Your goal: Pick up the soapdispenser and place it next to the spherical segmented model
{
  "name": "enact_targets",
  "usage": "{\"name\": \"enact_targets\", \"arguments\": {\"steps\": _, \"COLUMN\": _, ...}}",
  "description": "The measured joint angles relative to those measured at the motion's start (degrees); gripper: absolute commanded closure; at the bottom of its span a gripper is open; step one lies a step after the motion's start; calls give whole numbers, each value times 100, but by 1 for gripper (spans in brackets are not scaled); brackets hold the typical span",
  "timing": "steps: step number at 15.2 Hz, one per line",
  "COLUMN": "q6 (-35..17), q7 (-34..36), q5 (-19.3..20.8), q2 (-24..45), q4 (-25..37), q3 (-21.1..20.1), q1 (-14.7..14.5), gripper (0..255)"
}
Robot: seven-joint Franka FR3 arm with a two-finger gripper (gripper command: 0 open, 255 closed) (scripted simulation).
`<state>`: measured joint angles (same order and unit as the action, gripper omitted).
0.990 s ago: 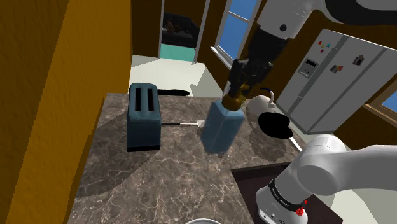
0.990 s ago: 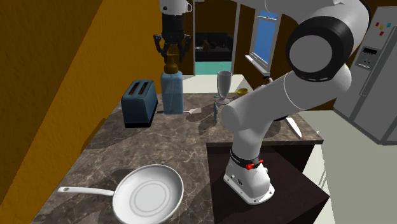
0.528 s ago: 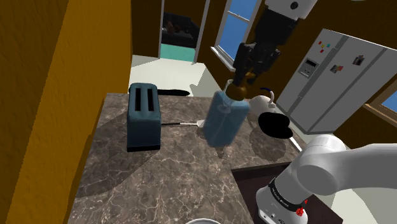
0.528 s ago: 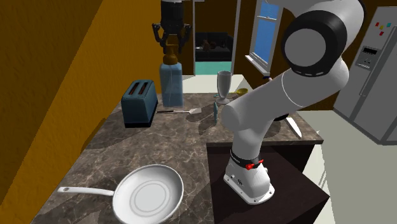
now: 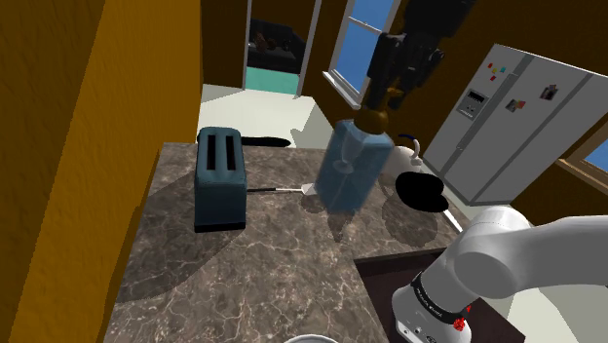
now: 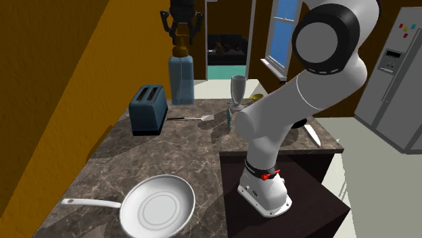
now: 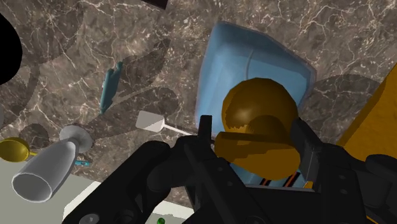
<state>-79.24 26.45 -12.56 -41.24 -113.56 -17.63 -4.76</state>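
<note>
— How far along is the job?

— The pick looks done. The black gripper (image 7: 254, 137) is clamped on the brown pump head of the soap dispenser (image 5: 351, 168); in the wrist view its fingers (image 7: 205, 130) press the pump from either side, and the blue bottle hangs below them.

— Is it off the surface, though?

— I judge so. In the shoulder view its base floats above the marbled countertop (image 5: 253, 263), with a shadow lying apart beneath it. It hangs above the head of the spatula (image 5: 292, 189), to the shoulder view's right of the blue toaster (image 5: 219, 177). In the second exterior view it hangs roughly upright, high over the far end of the counter.

— So what is left?

— All of the placing: the carry across, the lowering and the release. None of that shows as begun.

— And where is the spherical segmented model?

— I cannot pick it out with any certainty. The counter carries a wine glass (image 6: 237, 89), a white pan (image 6: 157, 205) at the near end, a small teal item (image 7: 109, 86) beside the glass and a yellow thing (image 7: 13, 149) by its rim; none reads plainly as a segmented sphere. Finding it is the first need before the bottle can go down beside it.
</note>
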Motion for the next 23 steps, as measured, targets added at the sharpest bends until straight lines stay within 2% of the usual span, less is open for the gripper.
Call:
{"name": "enact_targets", "arguments": {"steps": 8, "q6": 545, "q7": 78, "q5": 81, "q2": 399, "q4": 942, "q3": 21, "q1": 64, "gripper": 255}}
{"name": "enact_targets", "arguments": {"steps": 10, "q6": 581, "q7": -72, "q5": 155, "q2": 417, "q4": 970, "q3": 157, "q1": 85, "gripper": 255}}
{"name": "enact_targets", "arguments": {"steps": 19, "q6": 548, "q7": -1309, "q5": 718, "q2": 518, "q4": 885, "q3": 1207, "q1": 263, "gripper": 255}}
{"name": "enact_targets", "arguments": {"steps": 23, "q6": 526, "q7": -1884, "q5": 969, "q2": 780, "q4": 1090, "q3": 1683, "q1": 360, "gripper": 255}}
